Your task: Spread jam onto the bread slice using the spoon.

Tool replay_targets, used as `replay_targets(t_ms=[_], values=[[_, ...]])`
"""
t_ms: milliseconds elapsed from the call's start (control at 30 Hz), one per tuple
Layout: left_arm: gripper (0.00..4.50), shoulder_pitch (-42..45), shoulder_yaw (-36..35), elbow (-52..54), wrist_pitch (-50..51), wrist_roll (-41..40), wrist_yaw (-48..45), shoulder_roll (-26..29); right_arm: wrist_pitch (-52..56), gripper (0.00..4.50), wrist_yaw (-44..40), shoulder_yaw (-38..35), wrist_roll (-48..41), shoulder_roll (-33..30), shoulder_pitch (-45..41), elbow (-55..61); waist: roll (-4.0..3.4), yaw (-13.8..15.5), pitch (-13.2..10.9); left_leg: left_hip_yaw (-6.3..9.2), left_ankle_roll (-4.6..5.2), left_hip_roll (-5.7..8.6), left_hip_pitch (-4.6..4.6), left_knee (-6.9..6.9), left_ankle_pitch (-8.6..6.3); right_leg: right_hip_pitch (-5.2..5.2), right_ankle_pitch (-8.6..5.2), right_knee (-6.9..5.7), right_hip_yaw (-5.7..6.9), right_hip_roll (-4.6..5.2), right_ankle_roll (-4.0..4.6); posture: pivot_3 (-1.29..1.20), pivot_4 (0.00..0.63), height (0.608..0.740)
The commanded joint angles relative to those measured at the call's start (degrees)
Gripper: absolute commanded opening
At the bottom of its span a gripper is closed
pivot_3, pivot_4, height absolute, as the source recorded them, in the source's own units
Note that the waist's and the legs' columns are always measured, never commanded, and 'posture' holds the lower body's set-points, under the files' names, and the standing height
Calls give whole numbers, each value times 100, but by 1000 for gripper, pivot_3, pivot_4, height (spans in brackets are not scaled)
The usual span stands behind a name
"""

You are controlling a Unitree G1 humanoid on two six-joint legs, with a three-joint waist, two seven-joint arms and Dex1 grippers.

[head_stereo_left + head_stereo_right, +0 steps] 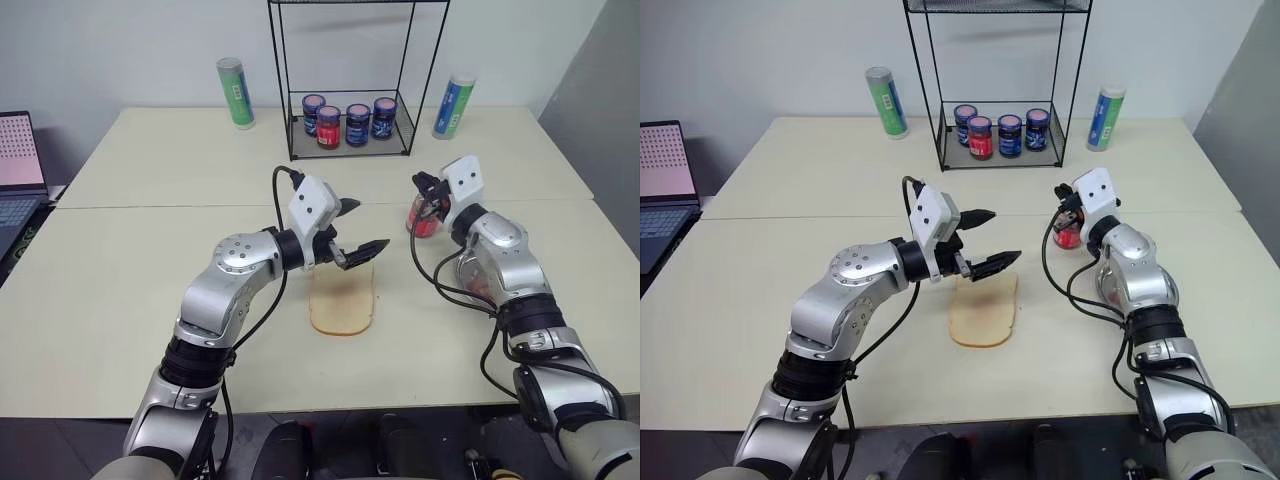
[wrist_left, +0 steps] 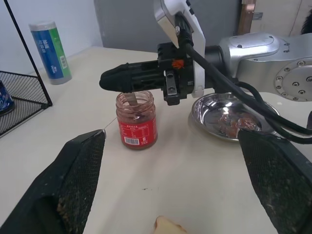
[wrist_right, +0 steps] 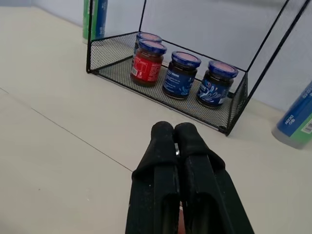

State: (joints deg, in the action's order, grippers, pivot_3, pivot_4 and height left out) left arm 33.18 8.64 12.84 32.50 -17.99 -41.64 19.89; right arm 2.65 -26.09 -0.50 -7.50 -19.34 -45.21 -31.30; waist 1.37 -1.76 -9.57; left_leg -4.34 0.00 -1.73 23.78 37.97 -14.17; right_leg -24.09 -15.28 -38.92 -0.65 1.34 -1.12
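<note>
The bread slice [image 1: 343,300] lies flat on the table in front of me, pale with a browner crust. Just above its far end hovers my left gripper [image 1: 368,225], open and empty. To the right stands the small clear jar of red jam [image 2: 136,124], lid off, with a red label. My right gripper [image 2: 111,80] sits directly over the jar's mouth, shut on the spoon [image 2: 130,99]. The thin metal handle runs down into the jam and the bowl is hidden inside the jar. In the right wrist view the two fingers [image 3: 163,146] press together.
A round steel dish [image 2: 207,114] with reddish smears sits beside the jar. At the back, a black wire rack [image 1: 350,140] holds several lidded jars, flanked by a green tube [image 1: 236,92] and a blue-green tube [image 1: 453,105]. A laptop [image 1: 15,170] sits at the far left.
</note>
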Motion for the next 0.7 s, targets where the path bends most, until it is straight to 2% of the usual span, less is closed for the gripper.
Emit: replay_targets(t_ms=[33,467,700], values=[[4500,84,-114,281,31,-112,64,21,709,33,64,-472,-549,172,-181,-34,0,1,0,1,0,-2,-1,0,0,0,0,-2,1,0,0,0,150,740],[4500,69,-92,211,-45,-35,137,38,2147,33,873,-1993,-1775,431,-799,-497,0,-11,0,0,2,-5,0,-2,-1,-2,1,-3,0,5,1,0,150,740],[4500,109,-76,163,-85,-23,14,124,2667,33,1079,-2381,-2248,421,-890,-214,-1,-9,0,-2,3,-4,1,-2,-2,-3,1,-3,-1,5,2,0,150,740]])
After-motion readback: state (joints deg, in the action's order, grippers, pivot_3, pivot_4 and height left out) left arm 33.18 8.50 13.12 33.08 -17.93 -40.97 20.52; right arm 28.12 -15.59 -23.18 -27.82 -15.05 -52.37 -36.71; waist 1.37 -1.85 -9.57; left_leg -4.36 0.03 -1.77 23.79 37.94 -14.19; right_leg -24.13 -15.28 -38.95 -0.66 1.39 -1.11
